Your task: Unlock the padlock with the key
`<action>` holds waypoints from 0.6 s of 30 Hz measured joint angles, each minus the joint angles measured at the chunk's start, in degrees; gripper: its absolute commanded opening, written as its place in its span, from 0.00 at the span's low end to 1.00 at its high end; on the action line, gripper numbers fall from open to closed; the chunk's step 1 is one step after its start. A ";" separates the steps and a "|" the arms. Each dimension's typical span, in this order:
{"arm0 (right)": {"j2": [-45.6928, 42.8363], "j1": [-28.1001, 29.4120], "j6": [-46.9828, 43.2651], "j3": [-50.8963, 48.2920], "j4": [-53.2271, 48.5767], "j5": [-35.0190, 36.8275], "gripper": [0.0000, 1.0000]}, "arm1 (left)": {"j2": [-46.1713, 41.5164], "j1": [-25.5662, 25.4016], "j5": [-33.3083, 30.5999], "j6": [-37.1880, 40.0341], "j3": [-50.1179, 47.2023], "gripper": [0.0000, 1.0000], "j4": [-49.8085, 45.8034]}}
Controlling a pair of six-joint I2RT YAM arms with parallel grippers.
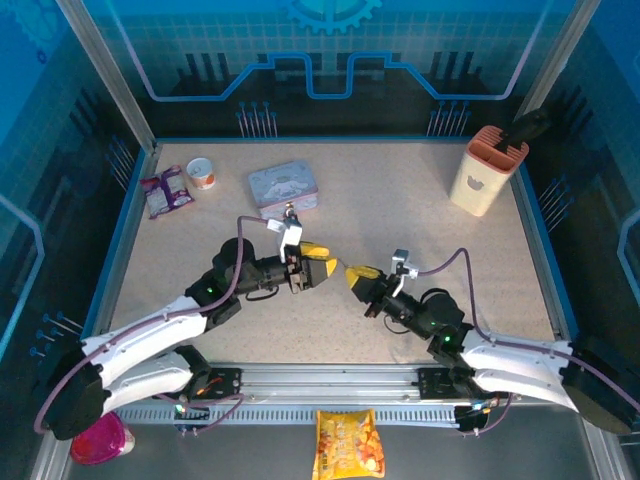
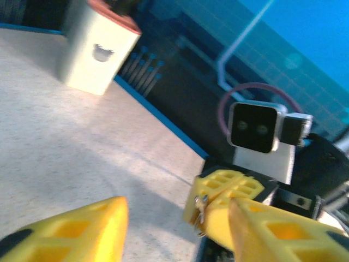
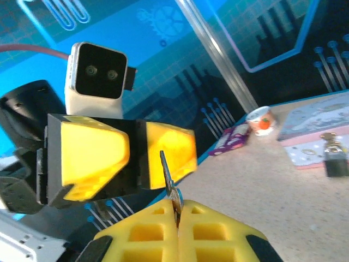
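Observation:
My right gripper (image 3: 177,218) is shut on the head of the key (image 3: 170,183), whose slim blade sticks up out of the yellow fingertips. In the top view this gripper (image 1: 352,270) points left at my left gripper (image 1: 325,260), tip to tip at the table's middle. The left gripper (image 2: 177,224) is open, its fingers (image 3: 92,158) apart with nothing between them. From the left wrist the key (image 2: 200,210) shows at the right gripper's fingertips (image 2: 229,191). The padlock (image 3: 334,158) stands untouched by the near edge of the lilac tin (image 3: 319,123), far from both grippers, and in the top view the padlock (image 1: 291,212) is just beyond the left wrist.
A cream holder (image 1: 486,170) stands at the back right. A small cup (image 1: 201,173) and a purple packet (image 1: 165,190) lie at the back left. A blue rim (image 1: 545,250) borders the table. A snack bag (image 1: 348,443) lies below the front rail.

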 measured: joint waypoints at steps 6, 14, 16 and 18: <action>-12.61 0.00 -2.43 1.68 -17.92 5.51 0.00 | -0.15 5.20 -14.53 1.36 5.73 0.61 -16.24; -24.17 0.00 -3.43 1.16 -31.89 8.52 0.00 | 14.14 17.81 -22.10 0.92 11.93 0.61 -25.94; -26.18 0.00 -3.43 0.76 -33.94 8.63 0.00 | 19.78 18.56 -22.49 0.94 14.73 0.61 -27.06; -27.98 0.00 -3.41 0.33 -35.80 8.61 0.00 | 25.64 18.60 -22.93 0.92 18.34 0.60 -27.85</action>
